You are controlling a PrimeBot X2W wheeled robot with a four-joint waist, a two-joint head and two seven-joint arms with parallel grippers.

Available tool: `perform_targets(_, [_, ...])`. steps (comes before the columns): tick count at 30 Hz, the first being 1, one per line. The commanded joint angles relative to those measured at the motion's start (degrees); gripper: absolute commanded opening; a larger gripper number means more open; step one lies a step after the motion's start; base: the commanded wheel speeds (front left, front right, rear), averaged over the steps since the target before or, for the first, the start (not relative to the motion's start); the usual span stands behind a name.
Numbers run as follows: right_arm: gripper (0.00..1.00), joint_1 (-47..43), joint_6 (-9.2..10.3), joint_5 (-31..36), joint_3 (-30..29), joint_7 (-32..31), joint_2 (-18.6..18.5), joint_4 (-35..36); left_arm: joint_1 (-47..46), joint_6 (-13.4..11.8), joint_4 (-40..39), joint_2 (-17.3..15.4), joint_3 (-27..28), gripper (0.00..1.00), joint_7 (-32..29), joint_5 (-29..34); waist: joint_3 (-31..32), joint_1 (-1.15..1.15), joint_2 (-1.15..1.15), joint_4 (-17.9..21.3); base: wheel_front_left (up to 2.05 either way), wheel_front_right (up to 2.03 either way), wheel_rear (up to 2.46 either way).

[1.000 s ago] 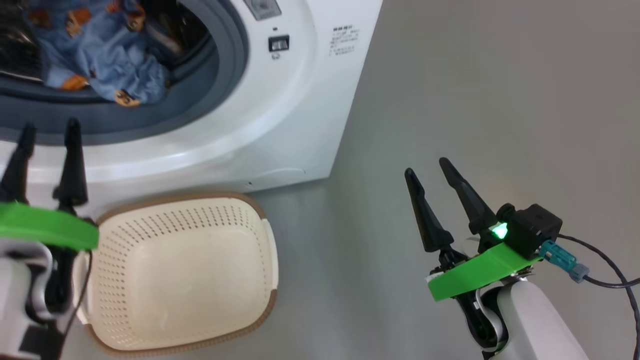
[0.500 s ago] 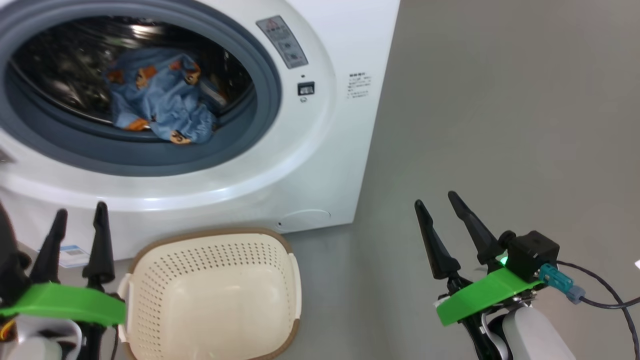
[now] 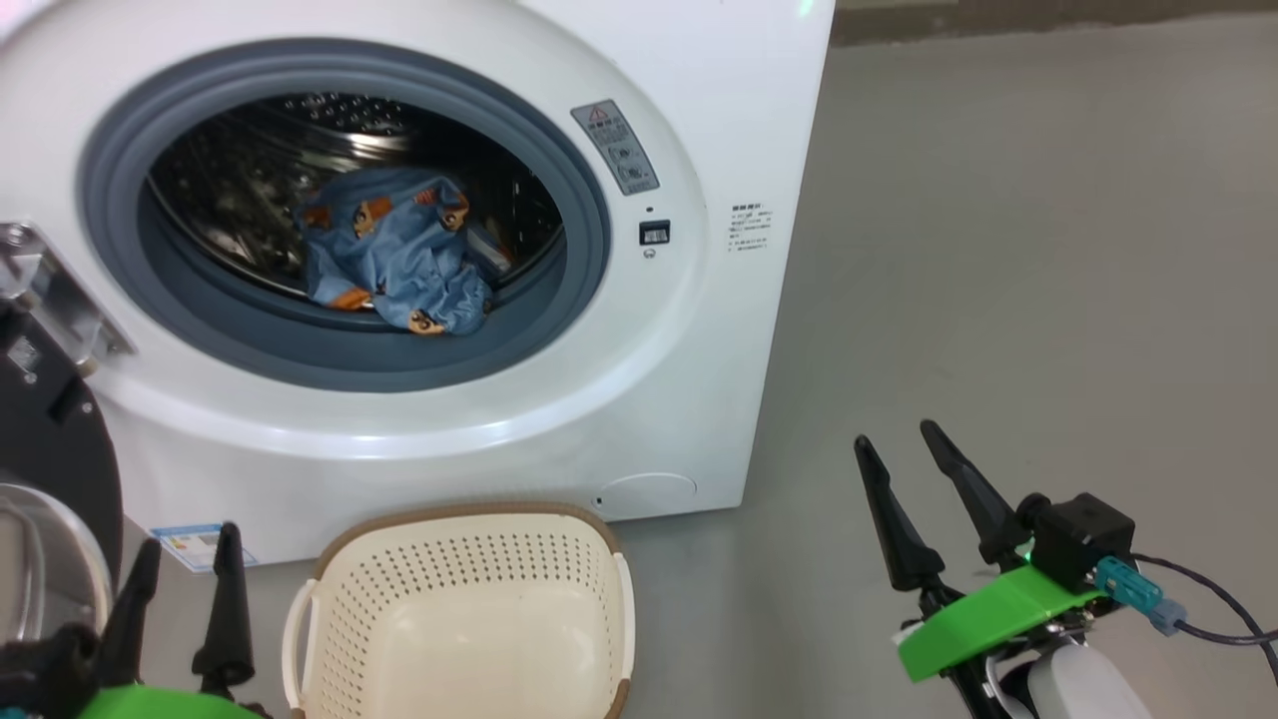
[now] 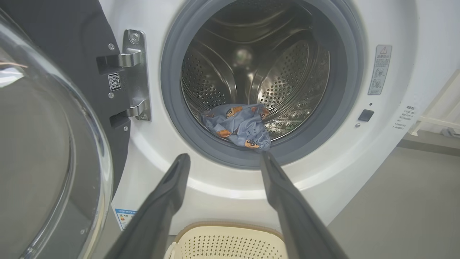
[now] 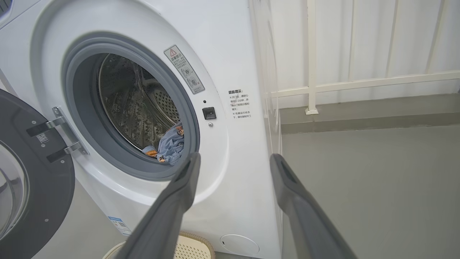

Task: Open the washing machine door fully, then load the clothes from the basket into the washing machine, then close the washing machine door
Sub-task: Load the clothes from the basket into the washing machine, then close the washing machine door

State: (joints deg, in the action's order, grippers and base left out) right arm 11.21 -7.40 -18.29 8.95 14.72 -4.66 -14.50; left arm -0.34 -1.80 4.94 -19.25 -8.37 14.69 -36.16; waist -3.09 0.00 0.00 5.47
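Two pairs spread wide and empty before you, left fingers [image 3: 227, 599] lower left, right fingers [image 3: 896, 529] lower right, clothes [image 3: 394, 265] inside the washing machine [image 3: 699, 379] upper left, basket [image 3: 449, 569] bottom centre, washing machine door [image 3: 50, 449] open at left edge.

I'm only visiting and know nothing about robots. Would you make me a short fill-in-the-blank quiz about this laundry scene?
1. The clothes lie in the steel ____ of the washing machine.
2. The part of the basket that shows is ____ of clothes.
3. The washing machine door is swung ____.
4. The left gripper and the right gripper each hold ____.

Missing words: drum; empty; open; nothing.
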Motion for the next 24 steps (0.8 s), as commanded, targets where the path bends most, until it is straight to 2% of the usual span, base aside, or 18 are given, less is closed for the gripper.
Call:
perform_targets(1, [1.0, -0.1, -0.09, -0.5, 1.2, 0.3, -0.3, 1.3, -0.8, -0.4, -1.9, -1.2, 2.7, 1.0, 0.3, 0.7, 1.0, 0.0, 0.0, -0.4, 0.0, 0.0, 0.0])
perform_targets(13, [1.0, -0.4, -0.09, -1.4, 1.3, 0.3, -1.8, 1.1, 1.1, -2.1, -3.9, -0.3, 2.8, 1.0, 0.3, 4.8, 2.3, 0.0, 0.0, -1.0, 0.0, 0.0, 0.0])
perform_targets(24, [1.0, 0.1, -0.09, -1.6, 1.2, 0.3, -2.0, 1.0, 0.7, -2.0, -3.3, -0.1, 2.8, 1.0, 0.3, 5.7, 2.1, 0.0, 0.0, -0.9, 0.0, 0.0, 0.0])
